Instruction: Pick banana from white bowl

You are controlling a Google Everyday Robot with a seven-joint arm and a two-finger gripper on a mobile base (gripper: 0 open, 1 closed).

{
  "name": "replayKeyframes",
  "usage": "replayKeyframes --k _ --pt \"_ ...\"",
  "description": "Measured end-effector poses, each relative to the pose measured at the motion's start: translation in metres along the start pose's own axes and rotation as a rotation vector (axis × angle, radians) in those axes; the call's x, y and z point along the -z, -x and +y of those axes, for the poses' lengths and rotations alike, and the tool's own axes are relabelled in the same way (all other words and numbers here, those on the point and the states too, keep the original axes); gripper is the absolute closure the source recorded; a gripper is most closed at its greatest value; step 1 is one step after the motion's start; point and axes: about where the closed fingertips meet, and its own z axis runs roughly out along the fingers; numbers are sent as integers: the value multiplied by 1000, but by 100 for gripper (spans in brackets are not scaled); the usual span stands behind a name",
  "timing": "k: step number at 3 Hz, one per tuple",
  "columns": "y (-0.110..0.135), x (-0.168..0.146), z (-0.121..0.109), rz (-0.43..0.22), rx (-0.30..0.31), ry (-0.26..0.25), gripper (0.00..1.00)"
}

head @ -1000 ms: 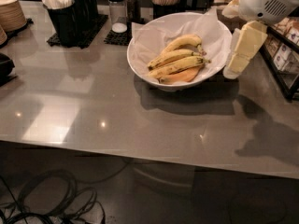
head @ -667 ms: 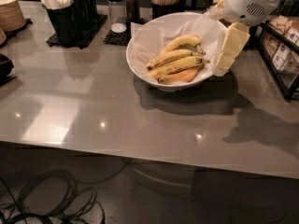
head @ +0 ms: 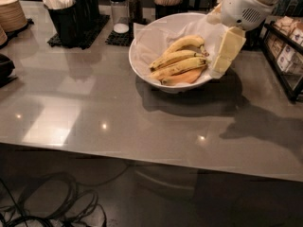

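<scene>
Camera view: the bananas (head: 180,63) lie in the white bowl (head: 137,66) — none lifted yet. The gripper (head: 222,65) hangs over the bowl's right rim, just beside them, apparently holding nothing — its opening I cannot tell. Grasp and lift remain.

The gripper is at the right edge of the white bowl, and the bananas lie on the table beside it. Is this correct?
No. The camera view shows the bananas inside the white bowl, not on the table beside it. The gripper is indeed at the bowl's right edge.
</scene>
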Motion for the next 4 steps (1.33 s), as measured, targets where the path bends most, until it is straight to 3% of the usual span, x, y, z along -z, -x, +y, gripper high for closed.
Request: replayKeyframes --k 1,2,3,4 --pt "3 -46 -38 -26 -17 43 0" --pt "4 -48 -41 -31 -17 36 2" --pt "4 -48 -41 -31 -17 36 17" --pt "6 -56 -44 -38 -18 44 17"
